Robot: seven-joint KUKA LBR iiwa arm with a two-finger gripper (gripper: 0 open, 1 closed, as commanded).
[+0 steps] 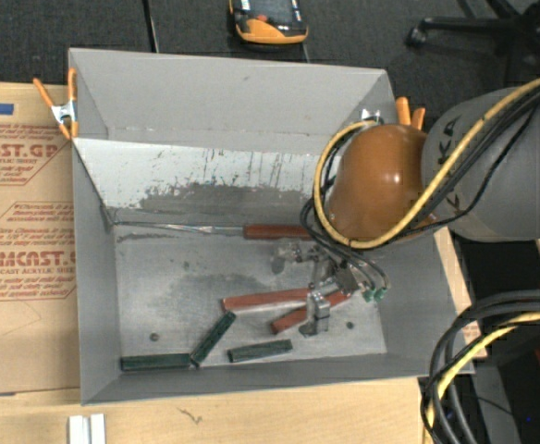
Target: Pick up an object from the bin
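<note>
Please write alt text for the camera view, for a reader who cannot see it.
The gripper is low over two red-brown sticks in the lower right of the grey metal bin. Three dark green sticks lie to their left near the bin's lower wall, and a third red-brown stick lies along the far wall.

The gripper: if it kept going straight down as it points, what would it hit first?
Probably the short reddish-brown stick beneath the gripper, near the bin's front right; depth is unclear, they may touch.

Short red-brown stick (289, 321), flat, tilted, front right of bin (177, 285).
</note>
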